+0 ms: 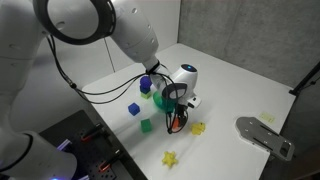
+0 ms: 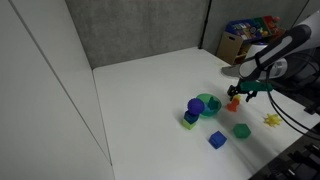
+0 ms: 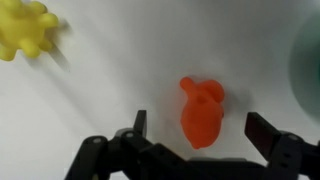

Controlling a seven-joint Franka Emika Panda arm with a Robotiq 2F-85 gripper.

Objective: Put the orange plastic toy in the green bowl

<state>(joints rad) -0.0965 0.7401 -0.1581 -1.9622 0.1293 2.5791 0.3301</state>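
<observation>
The orange plastic toy (image 3: 202, 110) lies on the white table, in the wrist view right between my two fingers. In an exterior view it (image 2: 233, 104) sits just right of the green bowl (image 2: 209, 102). The bowl's rim shows as a blurred green edge at the right of the wrist view (image 3: 310, 60). A purple ball (image 2: 195, 106) rests on a stack of blocks beside the bowl. My gripper (image 3: 200, 130) is open, with a gap on each side of the toy. It hangs low over the toy in both exterior views (image 1: 178, 112) (image 2: 243, 93).
A yellow toy (image 3: 25, 28) lies close by, and two yellow toys show in an exterior view (image 1: 197, 127) (image 1: 170, 158). There is a blue cube (image 2: 216, 139), a green cube (image 2: 241, 130), a grey metal plate (image 1: 262, 135) at the table edge and a box of packets (image 2: 240, 42) behind.
</observation>
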